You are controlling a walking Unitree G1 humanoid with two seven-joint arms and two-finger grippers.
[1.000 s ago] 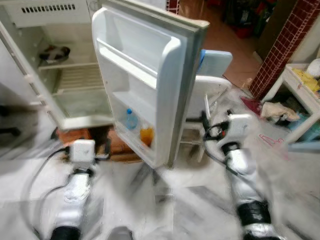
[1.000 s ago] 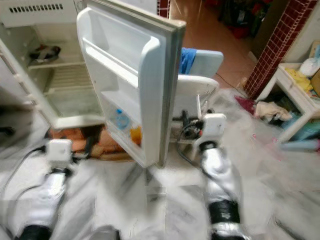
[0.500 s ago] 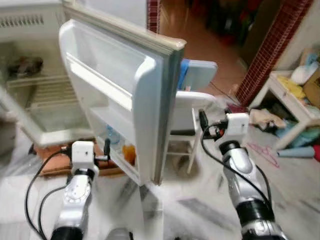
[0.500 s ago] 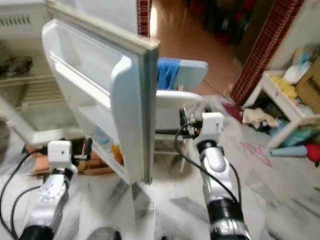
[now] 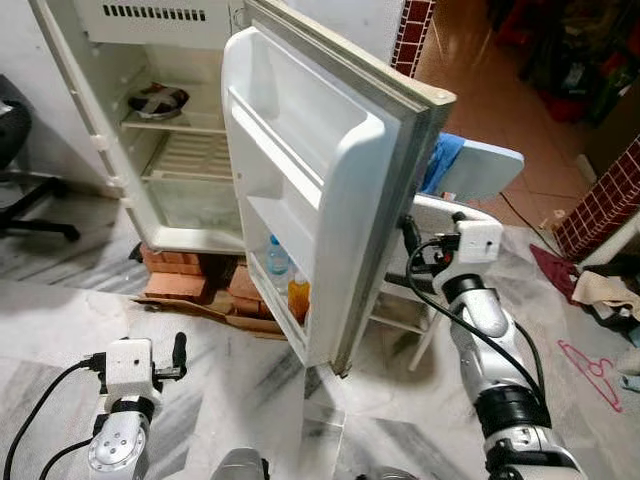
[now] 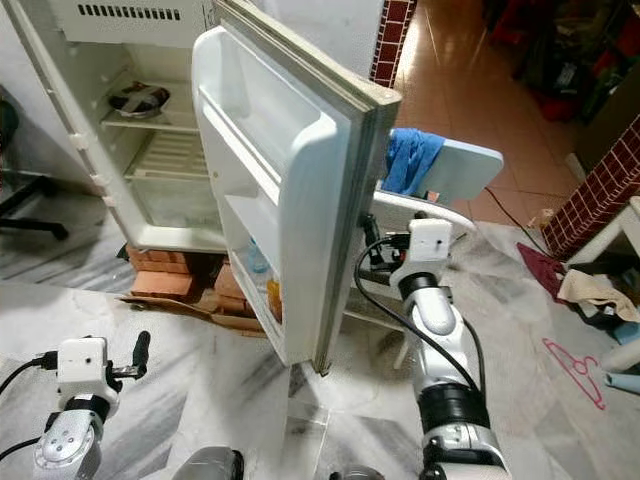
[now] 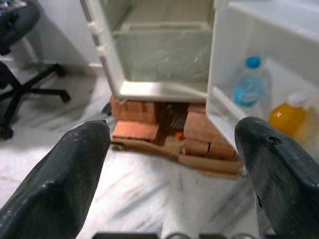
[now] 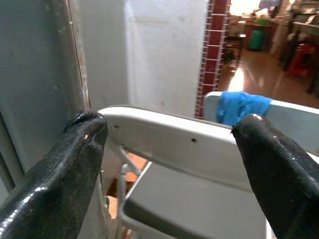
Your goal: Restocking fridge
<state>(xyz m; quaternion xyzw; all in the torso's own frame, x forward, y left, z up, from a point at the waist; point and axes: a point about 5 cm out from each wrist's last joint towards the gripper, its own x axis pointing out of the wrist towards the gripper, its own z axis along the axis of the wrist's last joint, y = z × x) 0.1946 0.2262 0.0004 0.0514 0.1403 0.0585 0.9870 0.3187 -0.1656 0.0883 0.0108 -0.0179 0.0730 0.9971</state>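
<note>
We see the fridge standing open at about 11 o'clock, its door swung out toward us at 12. In the door's low shelf sit a blue-capped bottle and, just beside it, an orange bottle. A dark dish rests on an upper fridge shelf. The fridge stands on bricks with flattened cardboard on the marble floor.

Our left gripper hangs low at 7 o'clock, empty, its fingers spread wide, facing the fridge base and both bottles. Our right gripper is raised at 2 o'clock, just behind the door's outer edge; its fingers are also spread wide and hold nothing, one finger close against the door's outer face, though we cannot tell if it touches. Before it is a white chair, and beyond that a blue cloth draped over a pale board.

An office chair stands at 9 o'clock, a pink hanger lies at 4.
</note>
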